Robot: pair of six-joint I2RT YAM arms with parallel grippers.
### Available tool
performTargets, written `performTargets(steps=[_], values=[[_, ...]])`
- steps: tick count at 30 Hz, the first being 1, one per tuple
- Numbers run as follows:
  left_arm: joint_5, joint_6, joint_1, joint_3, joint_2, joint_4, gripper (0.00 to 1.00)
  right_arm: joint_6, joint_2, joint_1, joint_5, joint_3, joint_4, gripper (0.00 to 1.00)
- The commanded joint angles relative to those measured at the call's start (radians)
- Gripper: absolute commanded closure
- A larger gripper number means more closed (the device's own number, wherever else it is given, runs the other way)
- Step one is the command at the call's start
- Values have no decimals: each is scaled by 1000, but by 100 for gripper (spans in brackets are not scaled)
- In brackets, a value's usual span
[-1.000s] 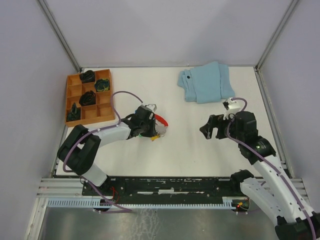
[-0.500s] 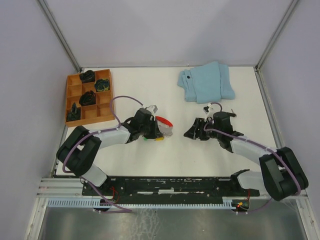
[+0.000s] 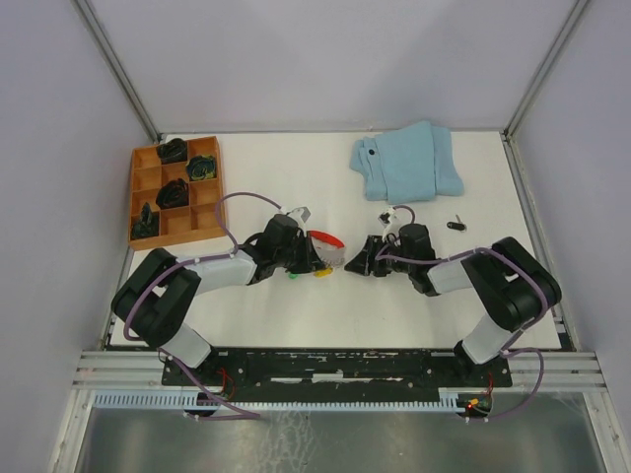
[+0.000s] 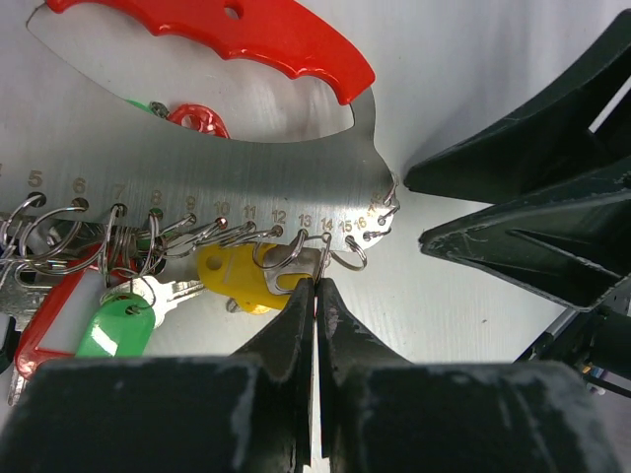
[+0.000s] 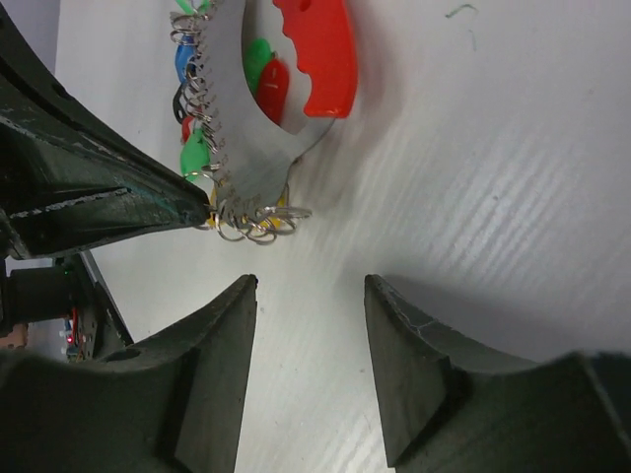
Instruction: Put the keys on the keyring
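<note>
The keyring, a grey metal plate (image 4: 246, 182) with numbered holes and a red grip (image 4: 246, 34), is held low over the white table between the arms; it also shows in the top view (image 3: 326, 239) and the right wrist view (image 5: 251, 118). Keys with yellow (image 4: 232, 276), green (image 4: 113, 330) and red (image 4: 49, 315) heads hang from its small wire rings. My left gripper (image 4: 315, 286) is shut, its tips pinching a wire ring near hole 14. My right gripper (image 5: 311, 286) is open and empty, low over the table just short of the plate's end.
An orange compartment tray (image 3: 210, 225) holding dark lumps stands at the back left. A folded light-blue cloth (image 3: 406, 163) lies at the back right. A small dark object (image 3: 455, 225) lies on the table right of the right gripper.
My right arm has swung left and dropped low, bringing its open gripper up to the keyring's end. My left gripper has shifted slightly right with the keyring.
</note>
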Motion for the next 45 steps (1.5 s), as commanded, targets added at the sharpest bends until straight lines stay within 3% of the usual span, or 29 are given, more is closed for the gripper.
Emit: performTargets(steps=[1, 5, 31, 45], values=[[28, -48, -6, 0, -10, 64, 97, 35, 83, 36, -54, 35, 253, 46], [27, -50, -6, 1, -6, 64, 97, 28, 111, 65, -48, 38, 315, 49], [59, -84, -6, -5, -27, 91, 97, -75, 90, 113, -16, 56, 315, 67], [72, -93, -6, -15, -52, 96, 97, -234, -22, 117, 76, 65, 98, 77]])
